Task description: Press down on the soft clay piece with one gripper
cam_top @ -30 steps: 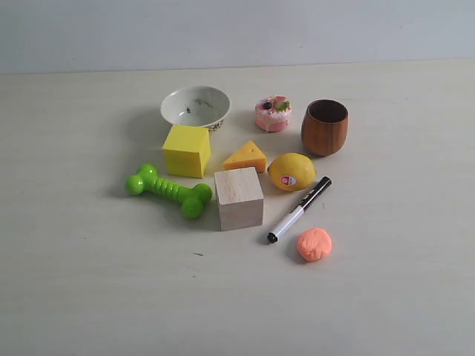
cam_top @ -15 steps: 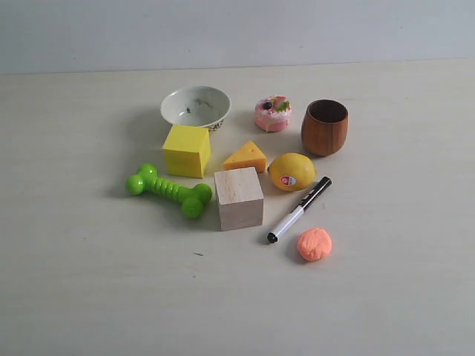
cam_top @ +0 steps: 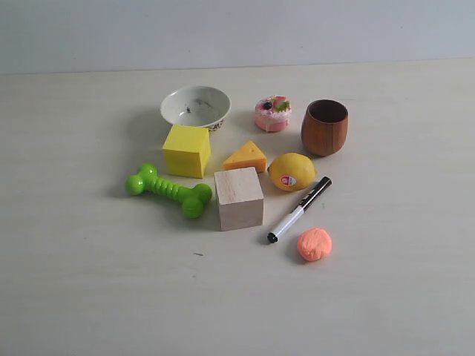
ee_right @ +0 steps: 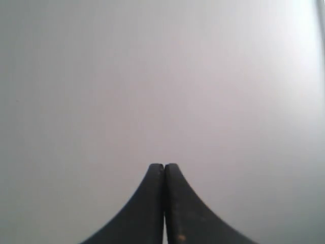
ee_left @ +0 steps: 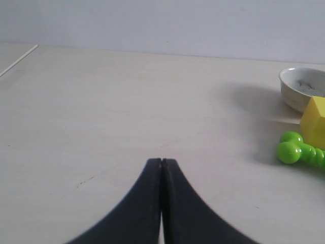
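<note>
The soft clay piece [cam_top: 315,244] is a small rounded salmon-orange lump lying on the table in the exterior view, just in front of the marker's black end and nearer than the lemon. Neither arm shows in the exterior view. In the left wrist view my left gripper [ee_left: 161,161] is shut with nothing in it, above bare tabletop and well away from the toys. My right gripper [ee_right: 164,166] is also shut and empty, facing a plain grey surface. The clay appears in neither wrist view.
Around the clay stand a marker [cam_top: 299,209], a lemon with a red sticker [cam_top: 292,171], a wooden cube [cam_top: 238,198], a cheese wedge [cam_top: 246,156], a yellow cube [cam_top: 186,150], a green bone toy [cam_top: 168,190], a white bowl [cam_top: 195,107], a pink toy cake [cam_top: 272,113] and a brown wooden cup [cam_top: 324,127].
</note>
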`<state>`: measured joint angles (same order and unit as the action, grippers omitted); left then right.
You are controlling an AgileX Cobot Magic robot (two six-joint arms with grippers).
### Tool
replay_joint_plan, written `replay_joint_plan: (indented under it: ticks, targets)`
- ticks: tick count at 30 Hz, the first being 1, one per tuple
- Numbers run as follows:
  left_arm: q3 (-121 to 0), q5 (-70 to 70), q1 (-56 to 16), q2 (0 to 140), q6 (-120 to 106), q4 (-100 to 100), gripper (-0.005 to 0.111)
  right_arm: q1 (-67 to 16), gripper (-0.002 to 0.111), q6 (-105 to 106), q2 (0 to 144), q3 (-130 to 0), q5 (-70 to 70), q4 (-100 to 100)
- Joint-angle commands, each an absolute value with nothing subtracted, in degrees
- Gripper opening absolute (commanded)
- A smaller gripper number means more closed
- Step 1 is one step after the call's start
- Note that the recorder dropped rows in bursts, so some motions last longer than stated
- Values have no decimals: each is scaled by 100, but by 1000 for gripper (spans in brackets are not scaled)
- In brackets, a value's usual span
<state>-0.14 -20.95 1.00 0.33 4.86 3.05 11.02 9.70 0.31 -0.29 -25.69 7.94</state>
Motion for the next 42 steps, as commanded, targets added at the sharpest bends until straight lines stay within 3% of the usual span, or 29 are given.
replay_joint_plan:
  ticks: [1, 7, 18, 21, 29, 36, 42]
  targets:
    - [0, -2047, 76, 0, 465, 273, 0, 1127, 0, 375, 0, -71, -2393, 569]
    - [0, -2047, 76, 0, 465, 273, 0, 1127, 0, -115, 97, -959, -1154, -568]
    - [0, -2047, 76, 0, 465, 273, 0, 1030, 0, -802, 1682, -2898, 981, -551]
    - [0, -2047, 76, 0, 465, 273, 0, 774, 0, -714, 2106, -3426, 1344, 279]
    - [0, -2047, 76, 0, 465, 273, 0, 173, 0, 2095, 3277, -4694, 2983, 2285]
    - [0, -2047, 76, 0, 465, 273, 0, 132, 0, 2285, 4612, -5419, 4540, 2787]
    - [0, -2047, 76, 0, 465, 273, 0, -117, 0, 2301, 5380, -5539, 4755, 3017]
